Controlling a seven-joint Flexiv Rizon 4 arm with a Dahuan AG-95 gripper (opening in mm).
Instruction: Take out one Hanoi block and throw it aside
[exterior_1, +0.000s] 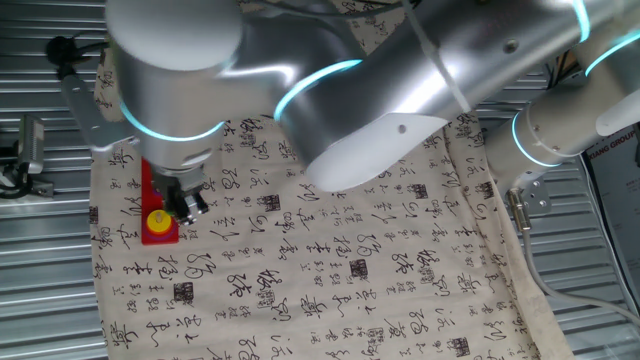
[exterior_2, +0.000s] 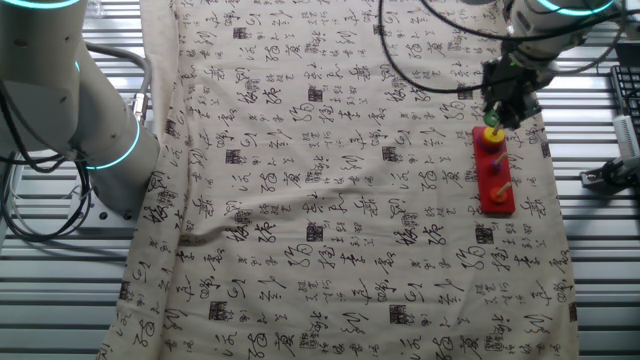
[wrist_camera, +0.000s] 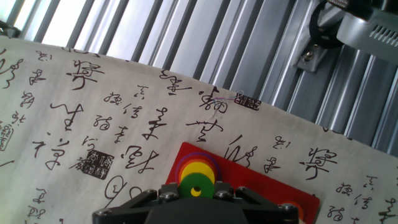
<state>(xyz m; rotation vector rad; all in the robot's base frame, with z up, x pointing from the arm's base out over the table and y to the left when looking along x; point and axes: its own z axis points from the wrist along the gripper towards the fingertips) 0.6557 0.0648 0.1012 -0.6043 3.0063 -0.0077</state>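
The green Hanoi block (wrist_camera: 196, 182), a small ring with a centre hole, is held above a stack of yellow, orange, red and purple discs. The stack stands at one end of the red peg base (wrist_camera: 261, 186). My gripper (wrist_camera: 196, 194) is right over this stack with a finger tight against each side of the green ring. In one fixed view the gripper (exterior_1: 186, 204) hangs over the red base (exterior_1: 147, 180) beside a yellow disc (exterior_1: 157, 220). In the other fixed view the gripper (exterior_2: 498, 108) is above the far end of the base (exterior_2: 497, 200).
The base lies on a cloth printed with calligraphy (exterior_1: 330, 270), near its edge. A ribbed metal tabletop (wrist_camera: 261, 56) shows beyond the cloth. More small discs sit on the base's other pegs (exterior_2: 503, 184). The big silver arm (exterior_1: 400, 80) spans the table.
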